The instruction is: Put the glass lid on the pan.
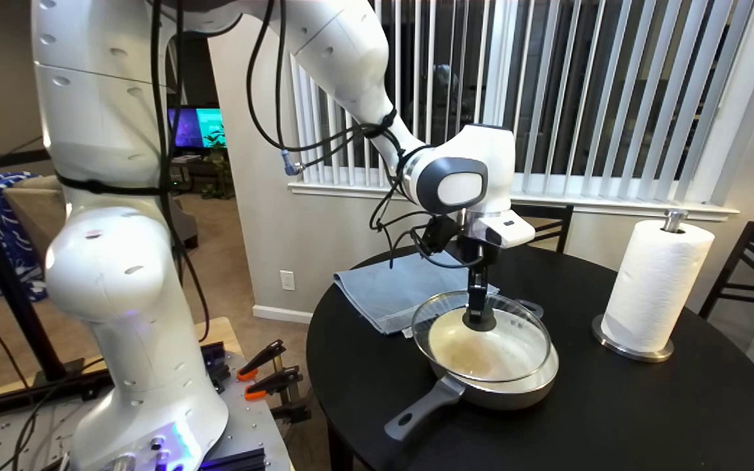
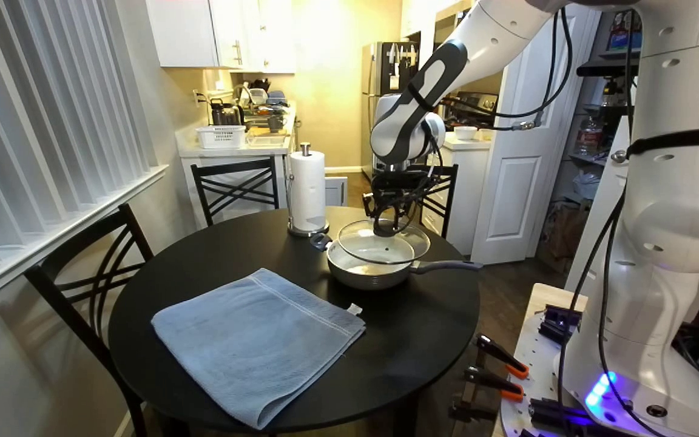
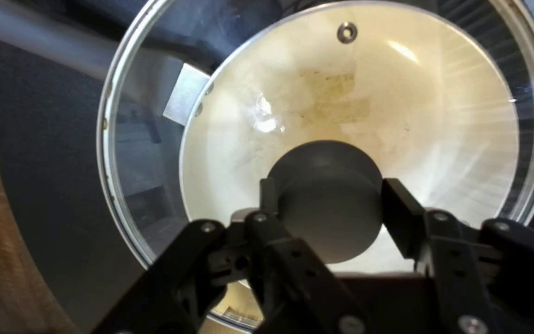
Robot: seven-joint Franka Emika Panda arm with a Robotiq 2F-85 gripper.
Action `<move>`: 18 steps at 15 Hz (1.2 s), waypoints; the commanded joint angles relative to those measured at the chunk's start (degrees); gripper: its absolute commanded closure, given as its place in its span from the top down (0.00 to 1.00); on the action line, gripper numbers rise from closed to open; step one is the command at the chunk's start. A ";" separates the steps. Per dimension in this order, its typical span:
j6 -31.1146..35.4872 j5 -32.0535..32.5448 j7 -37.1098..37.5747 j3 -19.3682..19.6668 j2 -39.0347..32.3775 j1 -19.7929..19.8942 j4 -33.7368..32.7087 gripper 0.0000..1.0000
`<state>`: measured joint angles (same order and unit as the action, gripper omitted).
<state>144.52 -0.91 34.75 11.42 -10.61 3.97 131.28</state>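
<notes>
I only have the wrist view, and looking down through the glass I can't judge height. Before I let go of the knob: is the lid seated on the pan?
Observer: Not seated. In an exterior view, the pan shows some of its rim outside the lid, on the side away from the long handle.
Operator: What's on that side?
Observer: A small loop handle, sticking out from the pan.
Operator: Anything tall nearby?
Observer: A paper towel roll, upright on the table, apart from the pan.
</notes>
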 commanded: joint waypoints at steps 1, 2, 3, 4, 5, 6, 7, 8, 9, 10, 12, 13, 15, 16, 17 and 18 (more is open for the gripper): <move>0.17 3.06 5.77 0.18 -0.55 -1.42 -1.96 0.32; 0.01 3.49 6.68 0.07 -0.96 -1.65 -2.27 0.32; -0.01 3.54 7.28 -0.08 -1.47 -1.88 -2.43 0.32; 0.08 3.58 7.88 -0.12 -2.02 -2.16 -2.61 0.32; 0.20 3.32 8.18 -0.20 -2.64 -2.35 -2.70 0.32; 0.26 2.81 8.17 -0.31 -3.31 -2.48 -2.87 0.32; 0.25 2.84 8.55 -0.27 -3.91 -2.71 -3.09 0.32; 0.30 2.74 8.61 -0.33 -4.47 -2.85 -3.28 0.32; 0.36 2.79 8.62 -0.29 -5.05 -3.04 -3.59 0.32; 0.38 2.90 8.70 -0.19 -5.51 -3.26 -3.86 0.32; 0.56 3.06 8.75 0.08 -6.36 -3.58 -4.69 0.32; 0.75 3.19 8.92 0.27 -6.72 -3.70 -5.14 0.32; 0.39 2.78 8.60 0.34 -7.65 -3.57 -6.49 0.32; 0.16 2.27 8.31 0.29 -8.01 -3.34 -7.16 0.32; 0.14 1.97 8.11 0.30 -8.29 -3.19 -7.73 0.32; 0.01 1.85 8.10 0.42 -8.56 -3.12 -8.31 0.32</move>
<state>144.65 1.16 41.53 11.30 -19.04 1.08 124.89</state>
